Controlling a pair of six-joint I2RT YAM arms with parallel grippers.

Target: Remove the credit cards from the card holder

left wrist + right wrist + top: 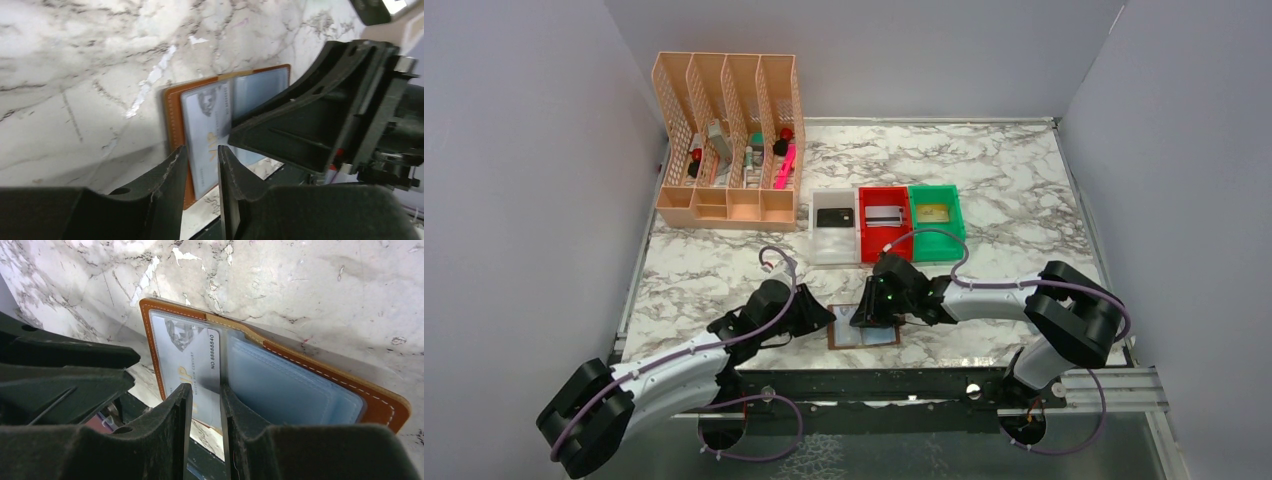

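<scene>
right claw (202,390): the two fingers stand close together, with only a narrow slit between them. the tips sit over the silvery card (185,352), at its edge nearest the fold. you cannot tell from these views whether they pinch that edge or only hang over it.

left claw (200,152): the fingers are likewise drawn in to a narrow slit. the tips sit at the outer brown border of the card holder (172,107). you cannot tell whether anything is gripped.

the card holder lies open and flat on the marble table (1024,200), at its near edge, between the two claws. the silvery card sits in the pocket of the panel on the left claw's side. the other panel shows pale blue pockets.

obstructions: the two claws work close to each other. in the left wrist view the black body of the right claw covers much of the far panel. in the right wrist view the left claw fills the lower left corner. from above, the right claw hides the top edge of the holder.

further out, three bins stand touching in a row:
- white bin (832,245), holding a black card (835,217)
- red bin (882,240), holding a white card (883,214)
- green bin (939,238), holding a gold card (933,212)

a peach desk rack (729,195) with small items stands at the far left corner, well apart from the claws.
</scene>
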